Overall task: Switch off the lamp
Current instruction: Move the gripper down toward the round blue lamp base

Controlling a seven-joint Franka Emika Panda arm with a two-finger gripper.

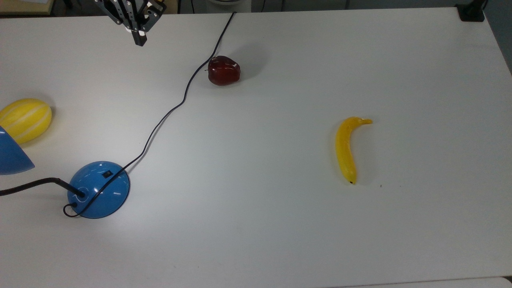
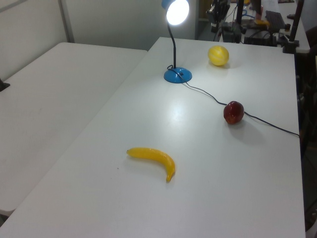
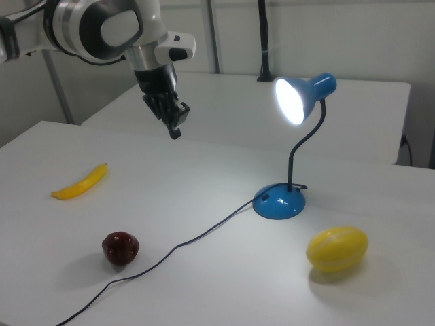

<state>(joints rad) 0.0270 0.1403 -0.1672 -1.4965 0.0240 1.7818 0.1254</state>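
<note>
While the lamp (image 3: 293, 153) glows on the table (image 1: 280, 240), your gripper (image 1: 139, 40), fingers pressed together and empty, hangs in the air well apart from its base, beyond the cord (image 1: 168, 112).

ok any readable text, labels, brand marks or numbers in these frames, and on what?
None can be read.
The lamp base has a small black switch, with no legible marking on it.
The arm's end effector carries no readable label.
The apple, banana, melon and the table bear no print.
</note>
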